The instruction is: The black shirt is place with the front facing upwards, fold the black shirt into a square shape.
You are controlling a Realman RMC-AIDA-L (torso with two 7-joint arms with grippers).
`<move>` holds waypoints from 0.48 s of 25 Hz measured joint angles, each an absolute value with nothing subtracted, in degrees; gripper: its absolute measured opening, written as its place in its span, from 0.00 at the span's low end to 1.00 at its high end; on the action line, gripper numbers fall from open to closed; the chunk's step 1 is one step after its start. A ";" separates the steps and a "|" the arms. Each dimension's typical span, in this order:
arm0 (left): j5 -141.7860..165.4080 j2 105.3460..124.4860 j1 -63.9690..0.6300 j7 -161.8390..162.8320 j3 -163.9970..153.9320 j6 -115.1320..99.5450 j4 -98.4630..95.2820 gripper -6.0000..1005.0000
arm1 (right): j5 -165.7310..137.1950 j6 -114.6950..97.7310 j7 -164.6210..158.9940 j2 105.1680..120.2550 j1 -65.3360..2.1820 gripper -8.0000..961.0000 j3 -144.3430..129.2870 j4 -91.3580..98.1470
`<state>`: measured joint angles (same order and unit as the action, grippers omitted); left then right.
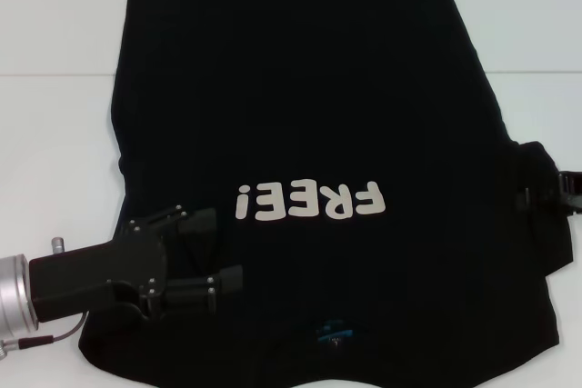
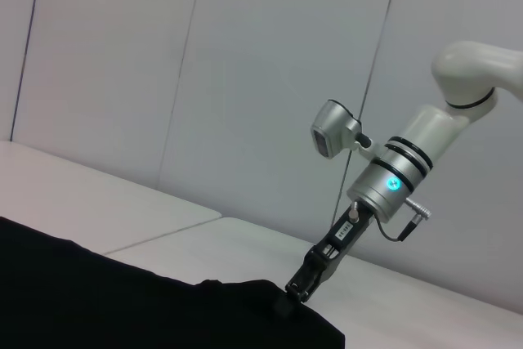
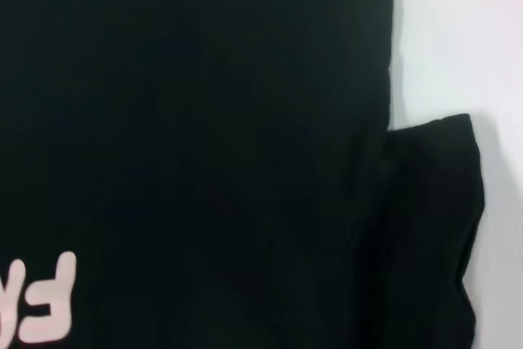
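The black shirt lies spread flat on the white table, front up, with its white "FREE!" lettering and teal neck label toward me. My left gripper stands open over the shirt's near left shoulder area, with nothing between its fingers. My right gripper is at the right sleeve. In the left wrist view the right gripper pinches a raised edge of the shirt. The right wrist view shows the shirt body and the sleeve.
White table surface surrounds the shirt on the left, far and right sides. A seam between two tabletops runs across at the back. A plain pale wall stands behind the right arm.
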<state>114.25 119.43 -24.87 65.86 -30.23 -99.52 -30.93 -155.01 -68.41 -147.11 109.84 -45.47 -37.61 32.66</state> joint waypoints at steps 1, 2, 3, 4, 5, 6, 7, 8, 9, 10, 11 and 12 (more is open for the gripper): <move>114.25 119.43 -24.87 65.84 -30.22 -99.50 -30.93 0.93 | -155.14 -68.33 -147.10 109.84 -45.40 0.76 -37.97 32.79; 114.25 119.43 -24.87 65.84 -30.20 -99.49 -30.94 0.93 | -155.14 -68.29 -147.10 109.83 -45.34 0.75 -38.24 32.97; 114.25 119.43 -24.87 65.83 -30.17 -99.49 -30.94 0.93 | -155.14 -68.25 -147.10 109.82 -45.28 0.74 -38.50 33.14; 114.25 119.43 -24.87 65.83 -30.17 -99.49 -30.94 0.93 | -155.15 -68.19 -147.09 109.82 -45.19 0.73 -38.75 33.27; 114.25 119.43 -24.87 65.83 -30.12 -99.49 -30.94 0.93 | -155.15 -68.14 -147.08 109.81 -45.15 0.69 -38.85 33.31; 114.25 119.43 -24.87 65.83 -30.06 -99.49 -30.93 0.93 | -155.15 -68.07 -147.06 109.80 -45.13 0.64 -38.92 33.35; 114.25 119.43 -24.87 65.83 -30.02 -99.49 -30.94 0.93 | -155.15 -68.00 -147.06 109.80 -45.11 0.59 -38.93 33.35; 114.25 119.44 -24.87 65.83 -30.00 -99.52 -30.94 0.93 | -155.15 -67.93 -147.05 109.79 -45.07 0.55 -38.94 33.36; 114.25 119.43 -24.87 65.84 -29.99 -99.55 -30.94 0.93 | -155.15 -67.87 -147.05 109.79 -45.04 0.50 -38.97 33.36; 114.25 119.43 -24.87 65.85 -29.98 -99.57 -30.94 0.93 | -155.15 -67.83 -147.05 109.78 -45.04 0.48 -39.01 33.37; 114.25 119.43 -24.87 65.86 -29.97 -99.62 -30.94 0.93 | -155.15 -67.81 -147.04 109.77 -45.03 0.46 -39.06 33.37; 114.25 119.43 -24.87 65.86 -29.95 -99.63 -30.94 0.93 | -155.15 -67.80 -147.04 109.77 -45.02 0.43 -39.08 33.38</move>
<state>114.25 119.43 -24.87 65.86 -29.95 -99.63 -30.94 -155.15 -67.80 -147.04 109.77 -45.02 -39.08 33.38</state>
